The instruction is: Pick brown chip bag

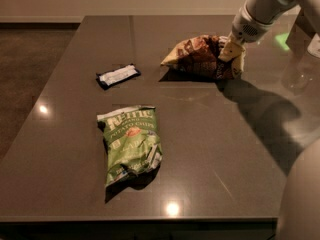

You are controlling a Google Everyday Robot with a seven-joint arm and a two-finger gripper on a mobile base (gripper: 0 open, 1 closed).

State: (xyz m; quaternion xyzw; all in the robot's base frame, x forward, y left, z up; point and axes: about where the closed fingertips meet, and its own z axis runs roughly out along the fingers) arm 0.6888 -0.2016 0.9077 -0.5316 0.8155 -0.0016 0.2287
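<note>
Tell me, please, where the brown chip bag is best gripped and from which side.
Probably its raised, crumpled right end, from above on the right: the brown chip bag lies puffed on the table, its flat pale left corner offering little to pinch. The gripper is at that end.

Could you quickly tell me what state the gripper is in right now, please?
Gripper: down at the right end of the brown chip bag; whether it is open, closed or holding the bag cannot be told.

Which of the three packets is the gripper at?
The brown chip bag, wrinkled, at the table's far side; the gripper is at its end. The green bag and small black packet lie apart.
</note>
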